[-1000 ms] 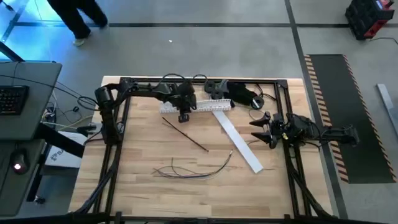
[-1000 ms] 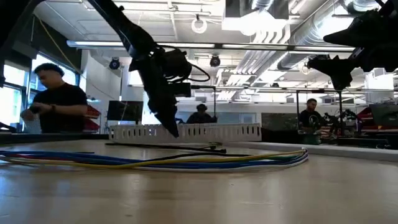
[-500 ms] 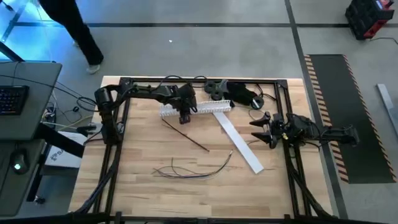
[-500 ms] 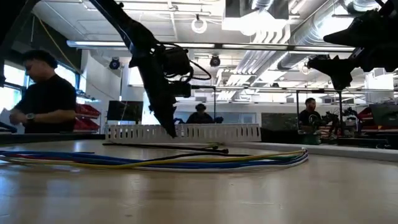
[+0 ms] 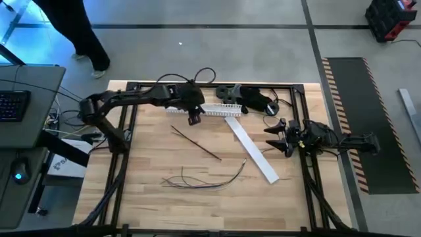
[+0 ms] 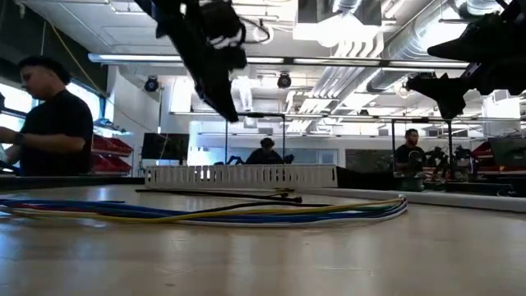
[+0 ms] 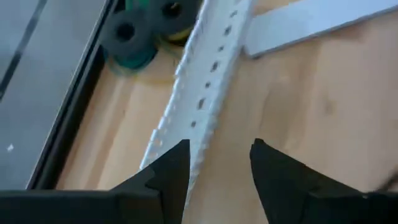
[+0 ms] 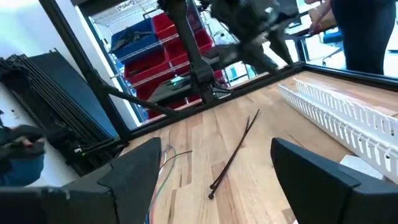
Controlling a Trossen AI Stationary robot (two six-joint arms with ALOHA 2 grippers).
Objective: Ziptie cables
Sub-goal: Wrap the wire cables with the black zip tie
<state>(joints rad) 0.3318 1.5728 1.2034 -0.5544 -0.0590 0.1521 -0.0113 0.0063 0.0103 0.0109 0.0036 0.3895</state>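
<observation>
Near the table's front middle, the cables (image 5: 204, 178) lie loose in a shallow curve, touched by neither arm. A dark ziptie (image 5: 196, 143) lies slanted just behind them. The left gripper (image 5: 193, 118) hangs raised above the table's far side, beside the slotted white cable duct (image 5: 217, 110), its jaws parted with nothing between them. The right gripper (image 5: 276, 137) hovers at the table's right edge, jaws spread wide and empty, just beside a flat white strip (image 5: 252, 149).
</observation>
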